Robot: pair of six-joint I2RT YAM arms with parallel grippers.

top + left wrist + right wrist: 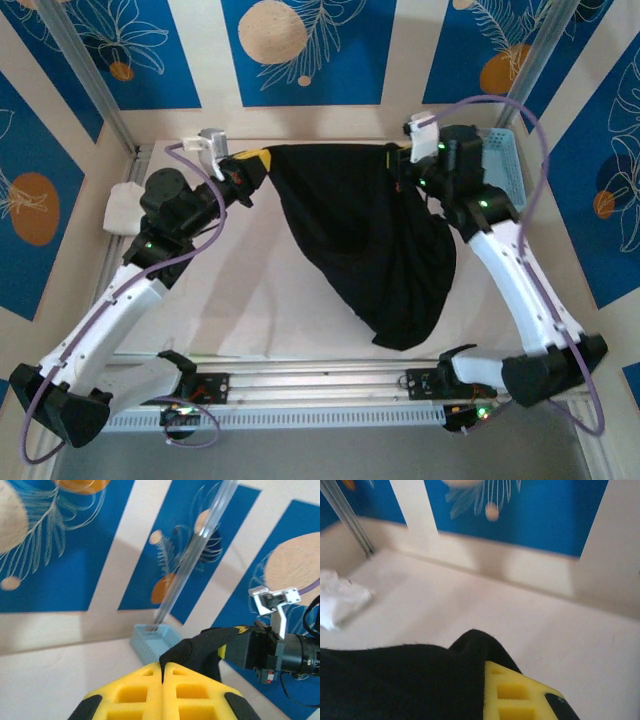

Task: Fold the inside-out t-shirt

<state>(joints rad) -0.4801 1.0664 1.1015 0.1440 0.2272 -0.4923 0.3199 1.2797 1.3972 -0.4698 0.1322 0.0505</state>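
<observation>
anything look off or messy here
The black t-shirt hangs bunched between the left tool and right tool, sagging like a sack. A white cloth lies crumpled far left.

top: above, looking down | wrists: high, across table (270, 300) | top+left share basket (505, 165)

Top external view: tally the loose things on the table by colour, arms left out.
Black: 1, the black t-shirt
White: 1, the crumpled white cloth
Light blue: 1, the light-blue basket
Total: 3
</observation>
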